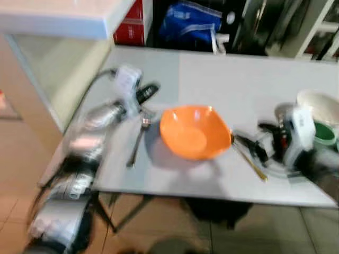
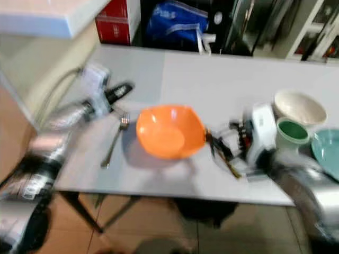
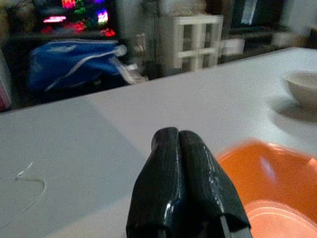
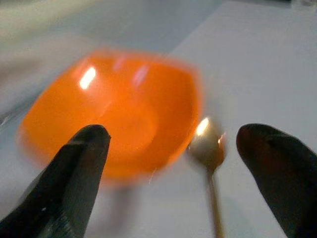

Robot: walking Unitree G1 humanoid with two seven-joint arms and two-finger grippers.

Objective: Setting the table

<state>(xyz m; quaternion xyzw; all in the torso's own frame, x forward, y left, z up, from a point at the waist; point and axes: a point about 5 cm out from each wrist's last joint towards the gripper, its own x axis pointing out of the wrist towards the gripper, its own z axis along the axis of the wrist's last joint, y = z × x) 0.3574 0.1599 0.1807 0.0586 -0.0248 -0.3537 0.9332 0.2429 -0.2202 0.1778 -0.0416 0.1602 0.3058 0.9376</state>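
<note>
Spoon [image 4: 208, 148] flat on the table [image 1: 222, 90], just right of the orange bowl [image 1: 195, 131], bowl end nearly touching the orange rim, handle running away from it toward the table's near edge and slightly to the right. Lies between the spread fingers of the right gripper [image 4: 183, 173], jaws wide apart, touching nothing. Fork [image 1: 139, 140] already laid left of the bowl, tines toward the far side, handle toward the near edge. Left gripper [image 3: 174, 148] beside the fork's tines, fingers pressed together, empty. Place setting apparently well along: bowl centred, fork and spoon flanking. Probably left: white bowl [image 2: 299, 107], green cup [image 2: 291, 134] and teal plate [image 2: 327, 151] clustered at the far right.
</note>
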